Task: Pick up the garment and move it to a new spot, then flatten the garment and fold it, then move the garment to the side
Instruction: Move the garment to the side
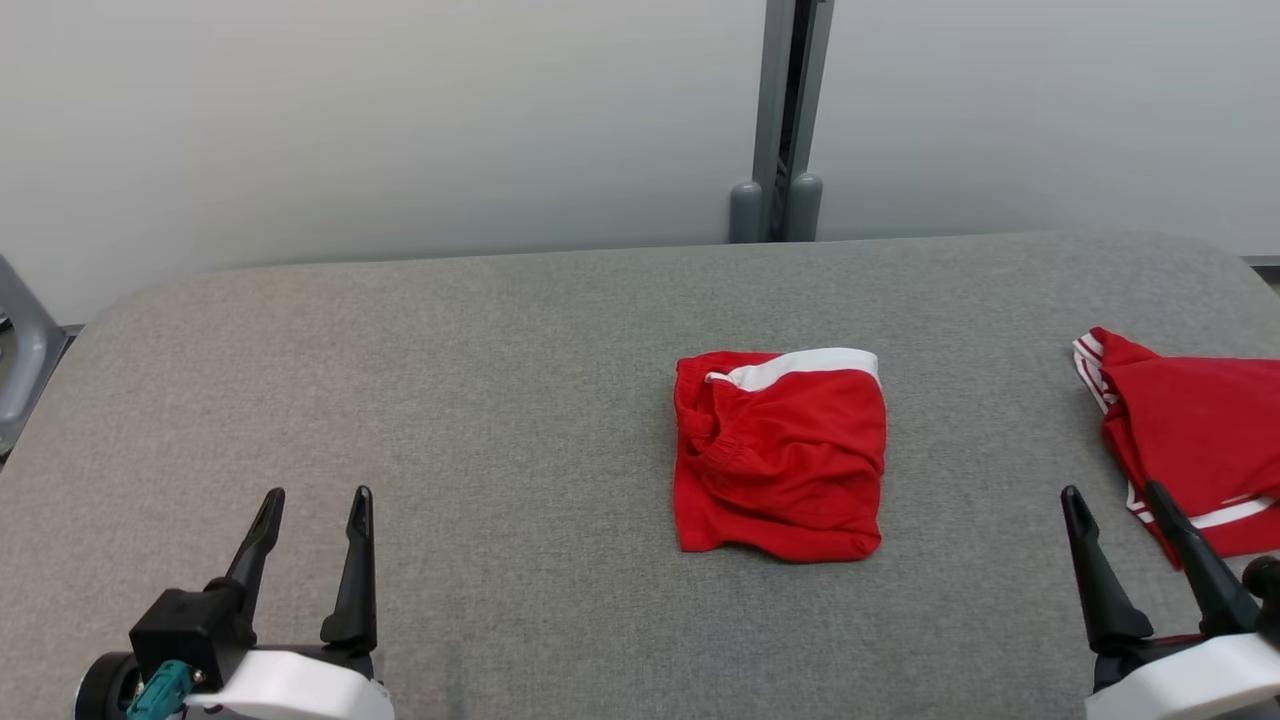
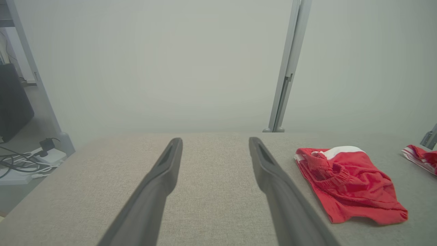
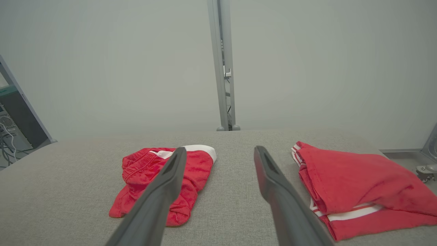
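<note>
Both pairs of jaws stand released and empty over the desk's near edge, the left jaws above its near left corner and the right jaws above its near right corner. A second garment, red with white stripes, lies at the desk's right edge, just past the right jaws. The shorts, red with a white band, rest a little right of the desk's middle, gathered into a rumpled square, apart from both pairs of jaws. Behind the desk's far edge rises a grey post against a pale wall. With the flattening and the fold still to come, the next step looks to be the move to a new spot, and that is where trouble could start. A pinch that catches only the top layer would likely let the lower layers drop open. A drag across the desk's coarse cloth could bunch the square or roll its loose near hem. The right jaws sit so close to the second garment that a careless reach from the desk's right side could snag it, or take it for the shorts, as both are the same red.
</note>
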### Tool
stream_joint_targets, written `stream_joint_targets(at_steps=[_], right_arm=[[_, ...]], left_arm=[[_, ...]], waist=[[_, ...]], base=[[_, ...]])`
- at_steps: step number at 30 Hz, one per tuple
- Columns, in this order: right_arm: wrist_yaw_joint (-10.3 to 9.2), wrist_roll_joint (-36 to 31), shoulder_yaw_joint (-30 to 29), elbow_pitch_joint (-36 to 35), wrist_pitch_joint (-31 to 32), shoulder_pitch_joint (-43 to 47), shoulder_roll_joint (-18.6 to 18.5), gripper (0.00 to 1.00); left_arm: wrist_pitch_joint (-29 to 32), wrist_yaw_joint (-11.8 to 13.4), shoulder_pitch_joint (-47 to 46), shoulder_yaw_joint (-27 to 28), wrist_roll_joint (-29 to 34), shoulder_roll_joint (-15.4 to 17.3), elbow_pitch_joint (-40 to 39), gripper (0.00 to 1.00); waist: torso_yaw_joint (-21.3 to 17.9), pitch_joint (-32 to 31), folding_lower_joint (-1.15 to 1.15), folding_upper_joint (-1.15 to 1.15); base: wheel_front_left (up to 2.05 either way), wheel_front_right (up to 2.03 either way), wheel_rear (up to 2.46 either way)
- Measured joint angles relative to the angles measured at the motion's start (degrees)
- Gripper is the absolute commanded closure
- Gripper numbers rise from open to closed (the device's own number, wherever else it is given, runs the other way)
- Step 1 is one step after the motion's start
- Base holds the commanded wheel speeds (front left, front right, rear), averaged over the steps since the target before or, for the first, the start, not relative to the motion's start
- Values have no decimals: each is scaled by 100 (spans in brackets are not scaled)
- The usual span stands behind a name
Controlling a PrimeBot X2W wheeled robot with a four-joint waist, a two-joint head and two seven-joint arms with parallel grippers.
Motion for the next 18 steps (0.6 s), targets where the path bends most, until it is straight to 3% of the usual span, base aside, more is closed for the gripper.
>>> stream_joint_targets(at_steps=[7, 18], right_arm=[[0, 87, -146, 290, -60, -343, -36, 0], [0, 259, 45, 1896, -263, -1556, -288, 0]], left_arm=[[-70, -15, -314, 29, 13, -7, -79, 0], [-423, -246, -1141, 76, 1, -213, 190, 0]], waist=[[207, 208, 0, 0], [829, 1004, 0, 0]], base=[[0, 0, 0], [0, 0, 0]])
